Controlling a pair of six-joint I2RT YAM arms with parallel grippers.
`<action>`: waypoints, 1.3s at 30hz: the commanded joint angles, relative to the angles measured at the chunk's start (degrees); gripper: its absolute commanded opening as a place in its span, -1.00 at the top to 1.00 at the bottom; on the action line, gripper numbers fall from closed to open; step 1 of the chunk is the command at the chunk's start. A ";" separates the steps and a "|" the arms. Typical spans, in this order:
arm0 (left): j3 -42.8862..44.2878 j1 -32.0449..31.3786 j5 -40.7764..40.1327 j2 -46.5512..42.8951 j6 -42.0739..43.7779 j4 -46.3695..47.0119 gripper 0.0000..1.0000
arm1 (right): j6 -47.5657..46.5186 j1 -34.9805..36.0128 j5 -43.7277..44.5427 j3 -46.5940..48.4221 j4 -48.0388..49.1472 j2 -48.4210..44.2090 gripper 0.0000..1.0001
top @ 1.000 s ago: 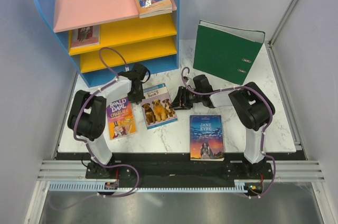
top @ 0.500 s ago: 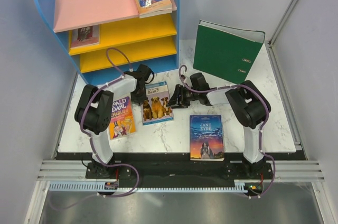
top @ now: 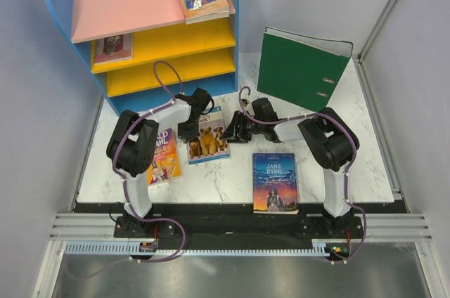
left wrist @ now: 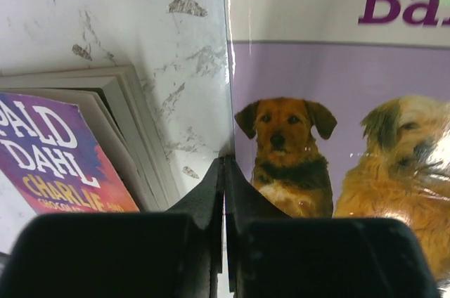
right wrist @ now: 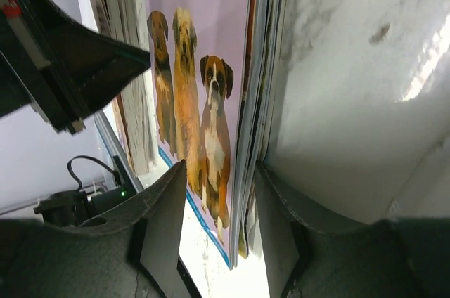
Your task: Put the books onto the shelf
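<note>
Tips of the left gripper (left wrist: 225, 163) are clenched on nothing and butt against the left long edge of the dog-cover paperback (top: 208, 136), serving as a stop. The right gripper (right wrist: 221, 168) stands apart astride the opposite long edge, one finger over the cover and one under the pages. A gap shows on the cover side, so there is no grip yet. The book lies on the marble table (top: 232, 178) between both tools, its long axis pointing toward the shelf (top: 119, 11), beyond and leftward. Judgement: the right arm must clamp.
</note>
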 commanded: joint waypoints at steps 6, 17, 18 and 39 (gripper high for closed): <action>1.02 -5.53 12.56 3.08 -3.07 5.88 0.96 | 2.11 7.27 5.61 9.32 3.55 5.24 0.04; 0.58 -6.24 11.78 1.16 -2.98 5.71 0.96 | 2.56 8.86 6.58 8.63 5.22 4.19 1.00; 0.06 -6.24 11.51 0.36 -2.98 5.71 0.96 | 1.33 8.77 6.85 7.15 4.78 3.49 1.00; -5.49 -6.15 11.33 -4.13 -2.98 8.96 0.95 | 11.52 7.10 -6.07 -6.93 33.08 -4.34 -0.70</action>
